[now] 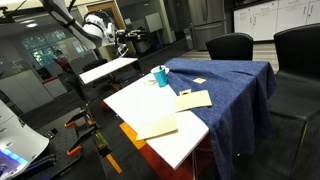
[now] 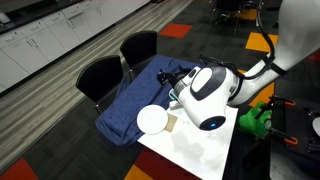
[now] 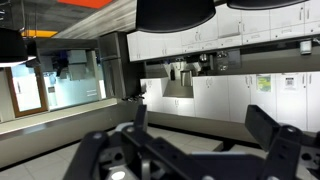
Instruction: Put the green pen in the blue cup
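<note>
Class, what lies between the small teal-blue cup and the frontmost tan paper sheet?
Bare white tabletop separates teal-blue cup and tan paper sheet, seen in an exterior view.

All three pictures are small and grainy. In an exterior view the room is dim; the white table (image 1: 130,100) is the brightest surface, lit from above, while the chairs (image 1: 230,47) sink into shadow. In an exterior view the white arm (image 2: 208,95) sits near the lens, bright and soft. In the wrist view the gripper (image 3: 198,140) is dark and blurred, and the cabinets (image 3: 200,40) are sharper and evenly lit.
</note>
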Available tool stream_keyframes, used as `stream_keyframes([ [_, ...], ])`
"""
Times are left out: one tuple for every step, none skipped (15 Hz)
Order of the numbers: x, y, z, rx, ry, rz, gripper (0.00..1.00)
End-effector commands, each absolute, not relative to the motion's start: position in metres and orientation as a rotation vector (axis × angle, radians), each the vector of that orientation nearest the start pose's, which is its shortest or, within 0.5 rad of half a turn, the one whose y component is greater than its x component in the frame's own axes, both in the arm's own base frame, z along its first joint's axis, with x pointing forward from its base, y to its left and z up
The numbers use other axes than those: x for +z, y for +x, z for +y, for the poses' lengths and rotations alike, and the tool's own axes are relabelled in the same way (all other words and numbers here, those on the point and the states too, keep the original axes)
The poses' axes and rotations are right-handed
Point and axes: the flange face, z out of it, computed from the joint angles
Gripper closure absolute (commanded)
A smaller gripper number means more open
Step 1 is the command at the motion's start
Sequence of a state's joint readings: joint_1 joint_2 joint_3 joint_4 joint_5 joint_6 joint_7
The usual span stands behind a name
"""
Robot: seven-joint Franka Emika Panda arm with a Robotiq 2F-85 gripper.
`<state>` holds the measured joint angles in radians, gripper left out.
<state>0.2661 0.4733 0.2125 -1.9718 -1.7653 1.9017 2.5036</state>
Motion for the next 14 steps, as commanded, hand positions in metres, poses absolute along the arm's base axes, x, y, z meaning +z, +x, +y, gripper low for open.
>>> stream_keyframes([
  [0.281, 0.568, 0.209, -2.107, -2.596, 1.149, 0.0],
  [0.285, 0.568, 0.209, -2.101, -2.595, 1.151, 0.0],
  [0.289, 0.567, 0.209, -2.099, -2.593, 1.155, 0.0],
  [0.292, 0.567, 0.209, -2.093, -2.594, 1.156, 0.0],
  [0.295, 0.566, 0.209, -2.091, -2.592, 1.16, 0.0],
  [0.297, 0.566, 0.208, -2.086, -2.591, 1.165, 0.0],
  [0.285, 0.575, 0.213, -2.131, -2.562, 1.179, 0.0],
  [0.287, 0.574, 0.213, -2.129, -2.561, 1.182, 0.0],
  [0.288, 0.573, 0.212, -2.128, -2.56, 1.182, 0.0],
  [0.288, 0.573, 0.212, -2.127, -2.56, 1.182, 0.0],
  [0.288, 0.573, 0.212, -2.127, -2.561, 1.182, 0.0],
  [0.288, 0.573, 0.212, -2.126, -2.562, 1.181, 0.0],
  [0.287, 0.572, 0.212, -2.126, -2.563, 1.181, 0.0],
  [0.287, 0.572, 0.211, -2.126, -2.563, 1.181, 0.0],
])
